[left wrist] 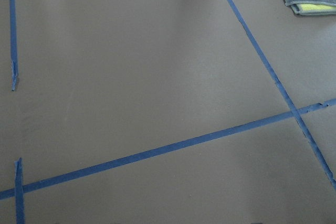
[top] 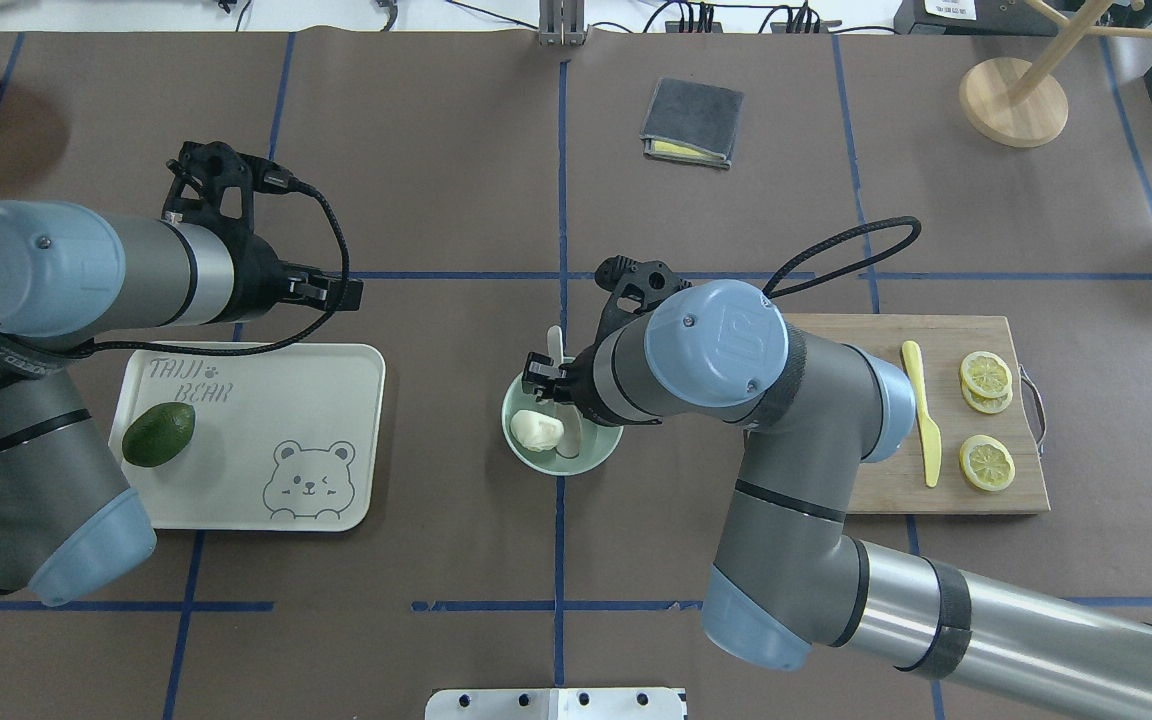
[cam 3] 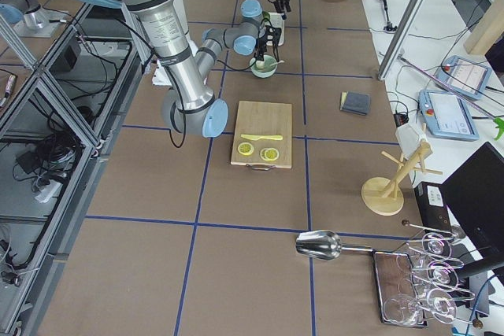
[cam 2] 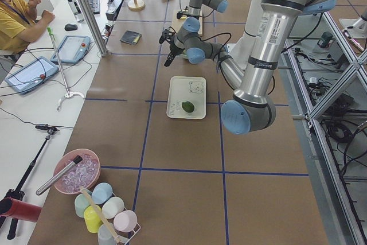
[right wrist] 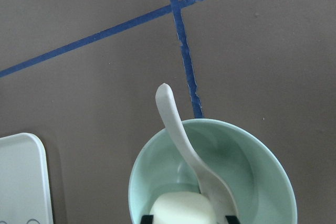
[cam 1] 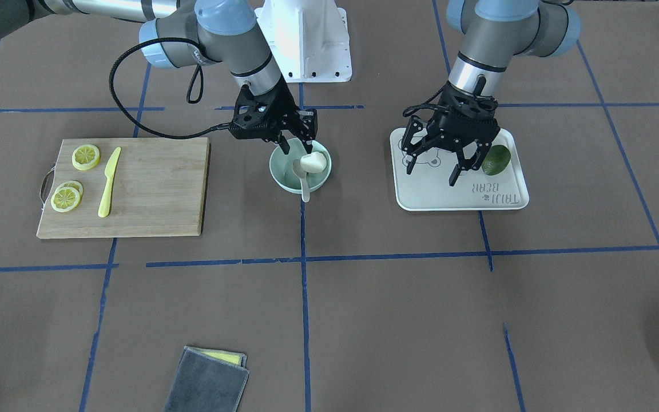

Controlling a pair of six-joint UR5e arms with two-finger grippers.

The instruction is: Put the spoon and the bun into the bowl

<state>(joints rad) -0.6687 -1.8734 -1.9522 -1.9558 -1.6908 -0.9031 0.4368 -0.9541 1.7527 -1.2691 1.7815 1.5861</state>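
The bowl (cam 1: 284, 174) sits on the lengthwise blue tape line (cam 1: 305, 297) at mid-table, between the bear-print tray (cam 1: 461, 197) and the wooden cutting board (cam 1: 158, 189). The spoon (cam 1: 302, 178) lies in it with its scoop down inside. Its long axis runs away from the robot, roughly along the tape. The handle slopes up over the far rim, with its tip pointing toward the operators' side and hanging just past the edge. The bun (cam 1: 314, 162) is inside the bowl too, touching the spoon's scoop on the side toward the tray.

The right gripper (cam 1: 297, 150) hangs directly over the bowl. In the wrist view a pad shows at each side of the bun, but whether they press on it or stand free I cannot tell.

The left gripper (cam 1: 431, 174) hovers beyond the tray's edge, on the operators' side, with its fingers spread wide and nothing between them. An avocado (cam 1: 496, 159) lies on the tray
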